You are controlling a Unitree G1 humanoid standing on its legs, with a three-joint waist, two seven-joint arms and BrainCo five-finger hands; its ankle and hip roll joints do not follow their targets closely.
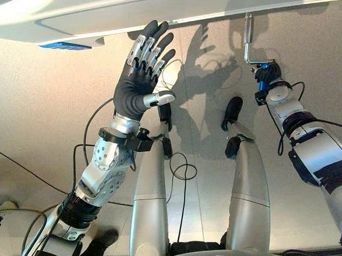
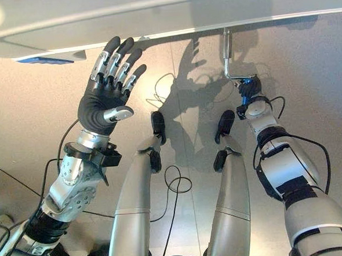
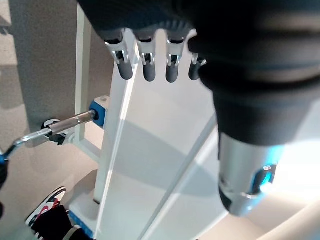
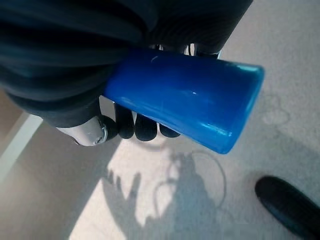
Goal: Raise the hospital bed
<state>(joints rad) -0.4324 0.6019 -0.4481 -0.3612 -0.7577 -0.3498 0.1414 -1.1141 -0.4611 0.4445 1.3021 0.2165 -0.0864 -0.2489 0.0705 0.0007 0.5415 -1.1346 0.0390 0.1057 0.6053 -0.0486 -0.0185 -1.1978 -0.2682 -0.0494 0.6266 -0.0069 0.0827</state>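
A pale speckled floor (image 1: 36, 107) lies below you, with the white edge of the hospital bed (image 1: 152, 13) running across the far side of the scene. From under that edge a metal crank (image 1: 248, 42) sticks out toward you, bending into a side arm that ends in a blue handle (image 4: 185, 107).

Your right hand (image 2: 249, 89) is wrapped around that blue handle; in the right wrist view its dark-tipped fingers (image 4: 142, 129) curl under the grip and hold it firmly. Your left hand (image 1: 142, 77) is raised in the air near the bed edge, well apart from the crank, with its fingers spread wide and holding nothing. In the left wrist view you can see the crank shaft (image 3: 70, 122) entering a blue-and-white socket (image 3: 100, 111) on the white bed frame (image 3: 150, 150).

You appear to be in the cranking step. To do it well, keep the handle enclosed and sweep it in full, even circles around the shaft's axis. Let your wrist follow the arc, so the handle is not pulled out of line with the socket. Keep your left hand away from the turning arm.
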